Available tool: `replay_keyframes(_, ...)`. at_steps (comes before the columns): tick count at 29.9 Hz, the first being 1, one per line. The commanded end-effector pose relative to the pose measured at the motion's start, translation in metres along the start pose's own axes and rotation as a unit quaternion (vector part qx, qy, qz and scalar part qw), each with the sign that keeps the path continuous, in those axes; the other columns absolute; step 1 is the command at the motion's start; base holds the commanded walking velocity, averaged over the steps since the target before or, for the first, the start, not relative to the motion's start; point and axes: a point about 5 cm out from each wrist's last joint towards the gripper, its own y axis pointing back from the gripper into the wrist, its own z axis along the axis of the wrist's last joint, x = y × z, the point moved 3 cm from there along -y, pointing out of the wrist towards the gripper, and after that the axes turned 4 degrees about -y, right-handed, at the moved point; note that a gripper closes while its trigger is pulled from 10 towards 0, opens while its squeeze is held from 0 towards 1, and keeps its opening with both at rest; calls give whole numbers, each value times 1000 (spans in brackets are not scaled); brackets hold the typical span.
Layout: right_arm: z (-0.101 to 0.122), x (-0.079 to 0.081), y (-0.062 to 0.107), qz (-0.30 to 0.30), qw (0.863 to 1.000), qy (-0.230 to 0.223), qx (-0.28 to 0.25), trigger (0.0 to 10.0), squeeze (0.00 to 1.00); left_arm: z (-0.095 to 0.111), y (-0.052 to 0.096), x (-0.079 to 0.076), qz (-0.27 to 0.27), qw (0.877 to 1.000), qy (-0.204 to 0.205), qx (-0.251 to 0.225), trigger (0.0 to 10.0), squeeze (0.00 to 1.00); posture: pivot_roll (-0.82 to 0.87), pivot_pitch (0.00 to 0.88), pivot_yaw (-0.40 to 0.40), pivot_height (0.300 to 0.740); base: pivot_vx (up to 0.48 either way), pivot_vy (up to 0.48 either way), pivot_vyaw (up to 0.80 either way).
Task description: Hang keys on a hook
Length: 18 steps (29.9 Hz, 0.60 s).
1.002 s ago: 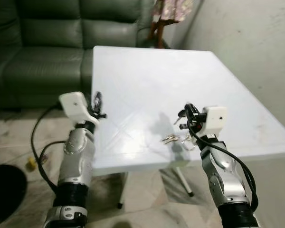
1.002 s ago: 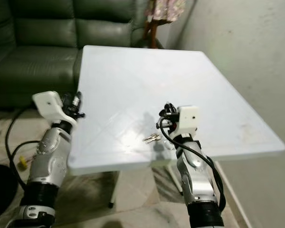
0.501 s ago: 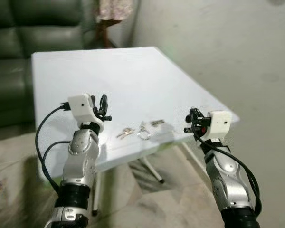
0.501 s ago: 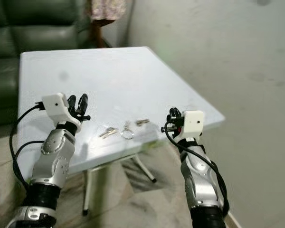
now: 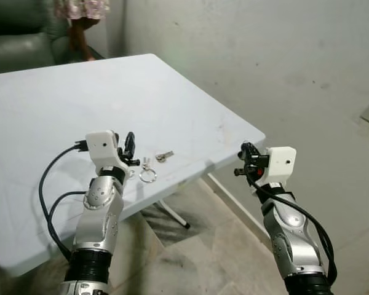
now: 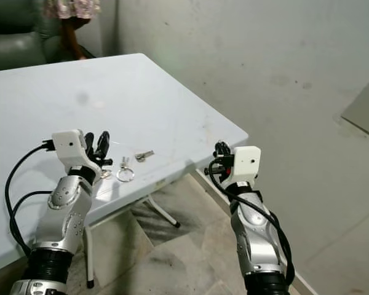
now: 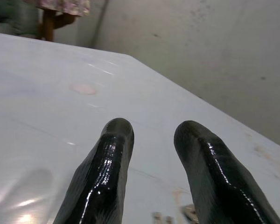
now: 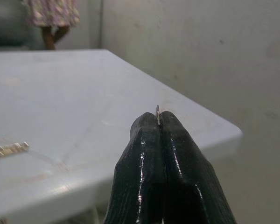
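Note:
Loose keys lie near the white table's point(image 5: 67, 92) front edge: a key ring point(image 5: 148, 176) with a key beside it, and a single key point(image 5: 164, 155) a little farther on. My left gripper point(image 5: 130, 147) hovers just left of the ring, open, with nothing between its fingers point(image 7: 113, 140). My right gripper point(image 5: 245, 161) is held in the air off the table's right corner, in front of the wall. It is shut, and a thin metal ring point(image 8: 157, 112) pokes out between its fingertips point(image 8: 147, 128). The keys point(image 8: 8, 150) show low in the right wrist view.
A grey plaster wall point(image 5: 264, 55) rises to the right of the table. A green sofa point(image 5: 15, 52) and a floral cloth over brown legs point(image 5: 80, 15) stand beyond the far edge. The table's metal legs point(image 5: 172, 215) stand on the tiled floor below.
The camera has swung right, so table and keys slid left in view and the wall came in. My left gripper now hangs close to the key ring. The right gripper stays shut.

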Motion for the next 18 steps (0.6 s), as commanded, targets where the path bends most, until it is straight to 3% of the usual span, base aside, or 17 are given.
replay_keyframes(1, 9, -2, -1, -5, 1000, 5, -14, 10000, 0, 2, 1, -2, -1, 1000, -8, 0, 10000, 0, 142, 0, -96, 740, 0, 0, -769)
replay_keyframes(18, 11, -3, -1, -6, 1000, 14, -14, 10000, 0, 3, 1, -1, 13, 1000, -24, 4, 10000, 0, 141, 0, -99, 740, 0, 0, -768)
